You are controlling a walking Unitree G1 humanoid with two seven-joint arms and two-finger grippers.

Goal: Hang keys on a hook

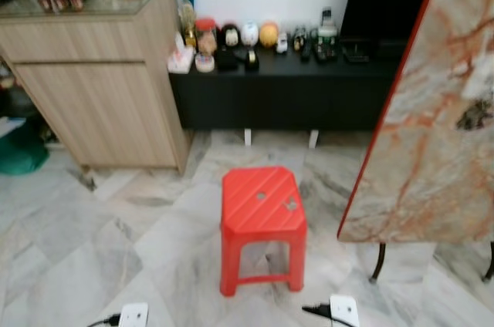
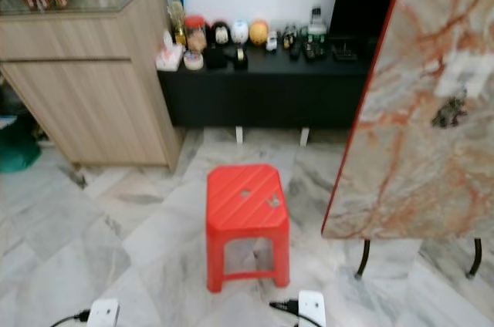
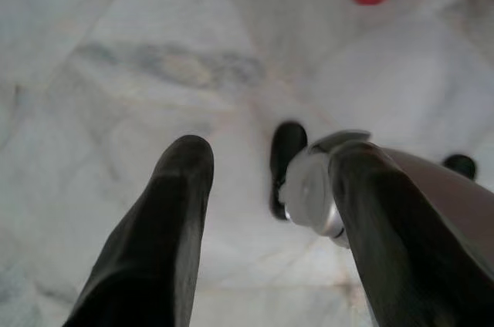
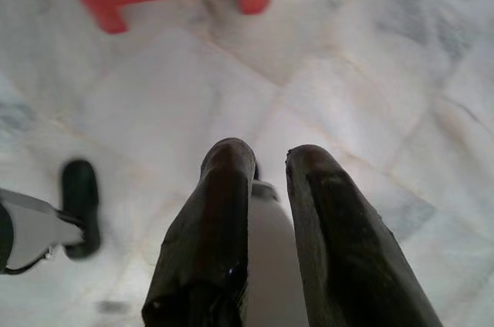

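Note:
A small dark bunch that looks like keys [image 1: 472, 115] hangs on the upright marble table [image 1: 432, 173] top with a red edge, at the right. No hook can be made out. Both arms hang low over the marble floor. In the left wrist view my left gripper [image 3: 270, 153] is open, its two black fingers [image 3: 174, 211] wide apart with nothing between them. In the right wrist view my right gripper [image 4: 268, 156] points down at the floor with its fingers [image 4: 220, 211] close together and empty.
A red plastic stool [image 1: 262, 207] stands on the floor straight ahead. Behind it a low black bench [image 1: 285, 84] carries several small ornaments. A wooden cabinet [image 1: 100, 88] stands at the left. Pale floor lies open around the stool.

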